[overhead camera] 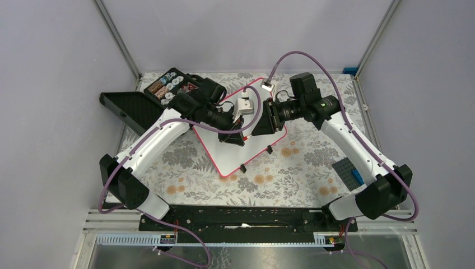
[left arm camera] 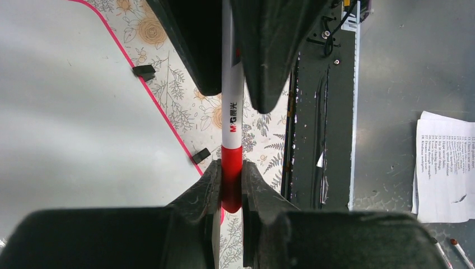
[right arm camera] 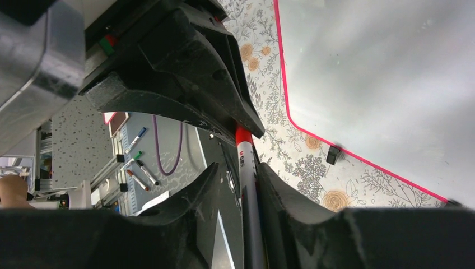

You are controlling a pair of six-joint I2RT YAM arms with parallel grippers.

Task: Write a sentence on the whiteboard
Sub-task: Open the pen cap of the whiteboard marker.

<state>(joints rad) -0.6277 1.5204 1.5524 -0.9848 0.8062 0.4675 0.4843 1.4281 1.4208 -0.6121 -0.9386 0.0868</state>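
White plastic forms the barrel of a marker (left arm camera: 231, 112) that is held by the left gripper above the whiteboard (overhead camera: 224, 151). The marker's red cap (left arm camera: 231, 168) is clamped between the fingers of the left gripper (left arm camera: 231, 168), while the white barrel is between the closing fingers of the right gripper (left arm camera: 232, 98), so that the two sets of fingers face each other along the pen. In the right wrist view the same grasp is seen from the other end: the barrel runs through the right gripper (right arm camera: 241, 171) and the red cap is seated in the left gripper (right arm camera: 238, 131).

The whiteboard is laid flat on a floral cloth (overhead camera: 291, 168), turned at a slant, with its red-pink rim visible along the near edge. Two small black clip feet (overhead camera: 243, 168) are fixed on that near edge. From above, the left gripper (overhead camera: 234, 136) and the right gripper (overhead camera: 262, 122) are seen meeting over the board's middle.

A black compartment case (overhead camera: 171, 84) is set open just beyond the board's far left corner, with small items sorted in its cells. A blue studded plate (overhead camera: 348, 171) is placed well apart from the board, to its right. A printed sheet (left arm camera: 445, 168) is seen off the cloth, well apart from the board.
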